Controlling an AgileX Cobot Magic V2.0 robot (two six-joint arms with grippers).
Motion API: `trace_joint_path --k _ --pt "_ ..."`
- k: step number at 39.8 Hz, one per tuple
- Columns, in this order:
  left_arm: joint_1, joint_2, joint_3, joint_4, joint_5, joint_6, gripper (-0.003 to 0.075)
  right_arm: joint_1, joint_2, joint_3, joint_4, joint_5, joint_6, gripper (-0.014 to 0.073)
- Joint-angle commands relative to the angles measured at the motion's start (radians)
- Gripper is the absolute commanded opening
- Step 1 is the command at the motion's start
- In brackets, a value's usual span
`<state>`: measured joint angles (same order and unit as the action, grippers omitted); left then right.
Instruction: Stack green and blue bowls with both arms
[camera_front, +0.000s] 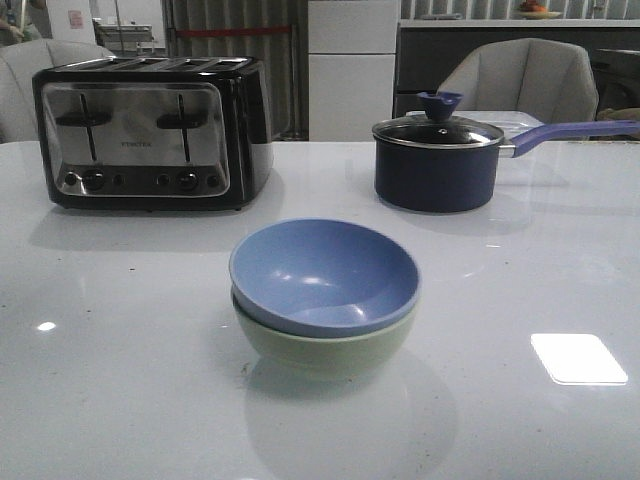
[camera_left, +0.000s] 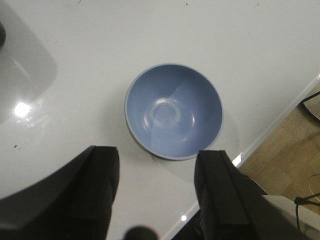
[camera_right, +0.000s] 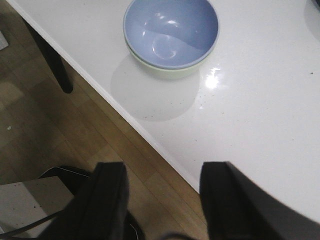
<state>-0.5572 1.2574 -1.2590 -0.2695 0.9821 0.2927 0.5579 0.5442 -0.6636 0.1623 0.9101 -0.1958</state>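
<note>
Bowls: two. One blue bowl (camera_front: 322, 275), centre of front view, nested in one green bowl (camera_front: 325, 350), only green rim and lower wall showing beneath.

Toasters: one, black toaster (camera_front: 152, 132), upper left of front view; four slots on top, two levers on chrome face.

Saucepans: one, navy saucepan (camera_front: 435, 170), upper right, with one glass lid (camera_front: 437, 128).

Chairs: two, chair (camera_front: 525, 80) upper right behind table, second chair (camera_front: 30, 75) at upper left edge.

Grippers: two, left gripper (camera_left: 160, 195), right gripper (camera_right: 162, 200), each with two dark fingers.
</note>
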Motion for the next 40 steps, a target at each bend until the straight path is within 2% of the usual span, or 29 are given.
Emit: trace_joint_path --k 1,7,11,18,29,34,40 --pt "-0.009 -0.131 0.053 -0.003 -0.057 0.001 0.0422 0.0 -0.001 -0.026 0.002 -0.059 -0.009 0.0447" --pt "-0.007 -0.285 0.187 0.04 -0.059 -0.022 0.0422 0.0 -0.001 -0.026 0.002 -0.059 -0.009 0.0447" --pt "-0.007 -0.388 0.269 0.138 -0.06 -0.115 0.0419 0.0 -0.001 -0.026 0.002 -0.059 -0.009 0.0447" --pt "-0.007 -0.533 0.382 0.269 -0.064 -0.222 0.0357 0.0 -0.001 -0.026 0.002 -0.059 -0.009 0.0447" --pt "-0.007 -0.619 0.465 0.264 -0.099 -0.222 0.0255 0.0 -0.001 -0.026 -0.001 -0.104 -0.001 0.0447" --pt "-0.007 -0.619 0.467 0.264 -0.102 -0.222 0.0223 0.0 -0.001 -0.026 -0.011 -0.135 0.049 0.0444" --pt "-0.007 -0.619 0.467 0.264 -0.103 -0.222 0.0196 0.0 -0.001 -0.026 -0.044 -0.132 0.073 0.0389"
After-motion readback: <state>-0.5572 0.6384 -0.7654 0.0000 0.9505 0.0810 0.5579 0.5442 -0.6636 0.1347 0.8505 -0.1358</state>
